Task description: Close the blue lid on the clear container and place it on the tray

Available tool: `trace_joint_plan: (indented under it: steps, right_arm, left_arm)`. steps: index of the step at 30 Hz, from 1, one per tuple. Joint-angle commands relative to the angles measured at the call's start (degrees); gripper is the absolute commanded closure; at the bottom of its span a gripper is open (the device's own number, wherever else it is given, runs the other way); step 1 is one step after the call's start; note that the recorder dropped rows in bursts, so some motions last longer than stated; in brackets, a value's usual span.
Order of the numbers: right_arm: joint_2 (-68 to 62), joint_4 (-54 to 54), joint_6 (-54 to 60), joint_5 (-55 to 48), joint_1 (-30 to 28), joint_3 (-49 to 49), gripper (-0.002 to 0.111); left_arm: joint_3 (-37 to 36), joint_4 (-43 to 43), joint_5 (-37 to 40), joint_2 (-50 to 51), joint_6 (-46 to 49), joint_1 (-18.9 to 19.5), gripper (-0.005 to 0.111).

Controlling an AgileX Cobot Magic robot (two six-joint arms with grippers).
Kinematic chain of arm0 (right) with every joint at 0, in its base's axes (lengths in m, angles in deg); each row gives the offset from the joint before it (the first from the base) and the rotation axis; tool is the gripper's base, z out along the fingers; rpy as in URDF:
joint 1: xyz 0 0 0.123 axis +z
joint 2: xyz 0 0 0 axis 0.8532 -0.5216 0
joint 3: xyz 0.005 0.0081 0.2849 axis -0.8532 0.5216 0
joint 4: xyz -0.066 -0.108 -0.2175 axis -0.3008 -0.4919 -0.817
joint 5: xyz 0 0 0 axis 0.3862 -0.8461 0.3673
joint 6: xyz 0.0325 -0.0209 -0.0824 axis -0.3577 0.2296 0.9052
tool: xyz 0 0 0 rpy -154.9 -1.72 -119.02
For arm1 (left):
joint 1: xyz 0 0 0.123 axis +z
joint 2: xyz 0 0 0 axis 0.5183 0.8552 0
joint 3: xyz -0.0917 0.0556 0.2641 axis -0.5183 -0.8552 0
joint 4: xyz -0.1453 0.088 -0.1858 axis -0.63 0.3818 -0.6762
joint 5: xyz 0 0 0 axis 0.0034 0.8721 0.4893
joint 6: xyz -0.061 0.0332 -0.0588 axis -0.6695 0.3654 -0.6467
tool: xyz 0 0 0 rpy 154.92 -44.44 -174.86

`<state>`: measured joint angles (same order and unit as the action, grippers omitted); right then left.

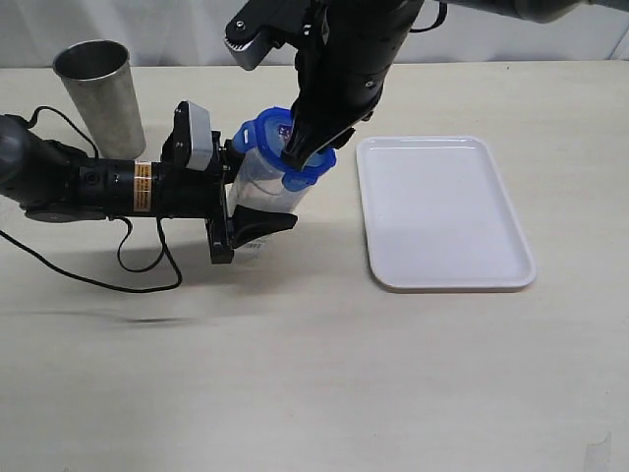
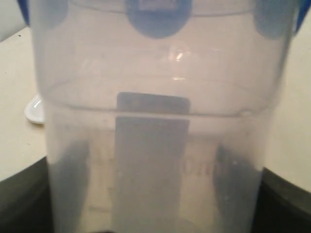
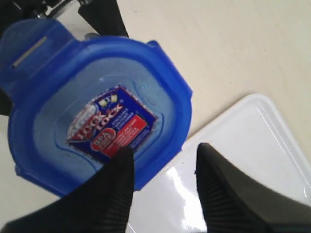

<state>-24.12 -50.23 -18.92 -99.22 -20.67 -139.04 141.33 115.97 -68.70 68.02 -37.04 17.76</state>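
The clear container (image 1: 257, 182) is held off the table, and my left gripper (image 1: 246, 202) reaches in from the left, shut on its lower body. It fills the left wrist view as a clear container (image 2: 155, 97) with dark fingers (image 2: 68, 184) showing through both sides. The blue lid (image 1: 263, 133) sits on top of it, label up. My right gripper (image 1: 307, 155) hangs over the lid's tray-side edge, part shut. In the right wrist view one finger lies over the blue lid (image 3: 97, 97) and the other stands past its rim, above the tray (image 3: 252, 145). The white tray (image 1: 442, 211) lies just to the right.
A tapered steel cup (image 1: 98, 93) stands at the back left, behind the left arm. A black cable (image 1: 147, 265) loops on the table below that arm.
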Motion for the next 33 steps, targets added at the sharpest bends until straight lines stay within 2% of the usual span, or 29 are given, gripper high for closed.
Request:
trace_joint_plan:
  steps: [1, 7, 14, 21, 24, 29, 33]
  right_arm:
    - [-0.5, -0.5, -1.6, -0.9, -0.1, 0.6, 0.068]
    - [-1.1, 0.2, -8.4, -1.7, -1.3, 0.6, 0.068]
    - [-1.9, 1.4, -9.2, -4.0, -4.5, 0.7, 0.068]
    - [1.5, 1.9, -9.8, -3.1, -4.4, -0.7, 0.068]
    - [3.5, 5.4, -11.1, -3.1, -4.4, -2.9, 0.068]
    - [3.8, 20.8, -11.8, -3.2, -4.2, -6.7, 0.068]
    - [0.8, 14.7, -16.4, -5.8, -2.2, -9.1, 0.068]
  left_arm:
    - [0.1, -2.0, -4.2, -1.0, -0.9, -0.2, 0.107]
    - [0.1, -2.0, -1.1, -1.0, -0.9, -0.9, 0.107]
    - [0.1, -2.1, 2.4, -1.0, -0.8, -2.3, 0.107]
    - [0.1, -2.6, 3.0, -1.0, -0.7, -2.3, 0.107]
    - [0.1, -2.9, 3.3, -1.0, -0.7, -2.3, 0.107]
    - [0.1, -3.3, 3.3, -1.0, -0.6, -2.3, 0.107]
    - [0.1, -3.5, 3.3, -1.0, -0.6, -2.3, 0.107]
